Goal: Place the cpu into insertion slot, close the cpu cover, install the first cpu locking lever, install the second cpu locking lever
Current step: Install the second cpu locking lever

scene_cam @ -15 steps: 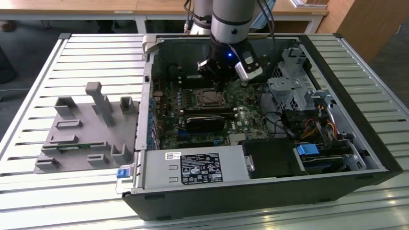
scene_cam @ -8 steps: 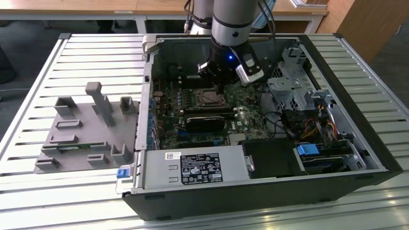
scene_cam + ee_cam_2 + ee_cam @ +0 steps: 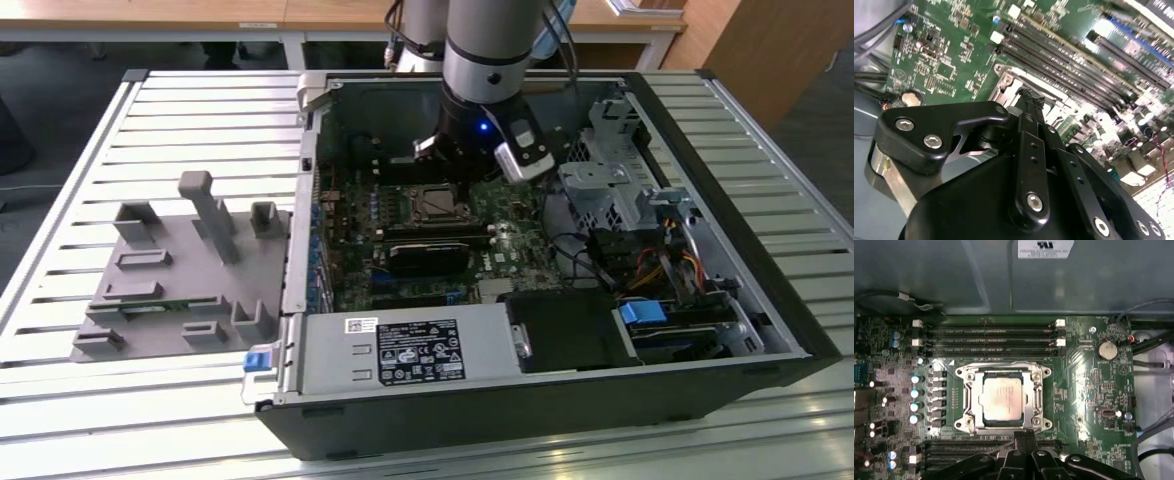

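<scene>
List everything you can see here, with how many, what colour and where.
Computer case: one, black, open on the slatted table.
Motherboard: one, green, inside the case.
Cpu: one, silvery, seated in the insertion slot.
Cpu cover: one, silvery frame, lying around the cpu.
Coin battery: one, silver, on the board beside the slot.
Fixture: one, grey, on the table at the exterior view's left.
Power supply: one, grey, front of case.
Gripper: one, black, fingertips together at the slot's edge.

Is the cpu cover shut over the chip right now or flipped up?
Shut. In the first wrist view the cpu cover lies flat around the cpu, which shows through its cut-out.
</scene>
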Tool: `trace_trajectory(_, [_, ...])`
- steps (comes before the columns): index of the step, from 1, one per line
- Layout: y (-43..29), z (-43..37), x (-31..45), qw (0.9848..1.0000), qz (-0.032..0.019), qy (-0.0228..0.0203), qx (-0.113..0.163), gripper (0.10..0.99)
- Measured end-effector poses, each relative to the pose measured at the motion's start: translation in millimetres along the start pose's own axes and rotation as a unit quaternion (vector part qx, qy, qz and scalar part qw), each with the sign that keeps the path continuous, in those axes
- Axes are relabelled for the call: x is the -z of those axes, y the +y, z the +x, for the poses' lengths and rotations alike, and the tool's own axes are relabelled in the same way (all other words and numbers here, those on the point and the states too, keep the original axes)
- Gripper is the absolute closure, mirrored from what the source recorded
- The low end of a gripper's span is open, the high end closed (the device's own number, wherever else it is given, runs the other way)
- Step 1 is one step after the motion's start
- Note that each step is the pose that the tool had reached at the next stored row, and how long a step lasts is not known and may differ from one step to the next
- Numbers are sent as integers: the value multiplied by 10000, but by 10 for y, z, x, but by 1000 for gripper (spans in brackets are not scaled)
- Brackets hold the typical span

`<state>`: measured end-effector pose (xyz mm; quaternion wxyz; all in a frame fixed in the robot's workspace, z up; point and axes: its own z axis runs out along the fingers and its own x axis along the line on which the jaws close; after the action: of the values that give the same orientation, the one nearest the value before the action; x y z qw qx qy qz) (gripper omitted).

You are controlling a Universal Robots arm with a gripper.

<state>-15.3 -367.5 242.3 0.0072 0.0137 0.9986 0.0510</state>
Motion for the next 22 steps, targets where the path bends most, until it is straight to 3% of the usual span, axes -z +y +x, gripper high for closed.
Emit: trace_trajectory(22, [-69, 34, -26, 10000, -12, 21, -2, 961])
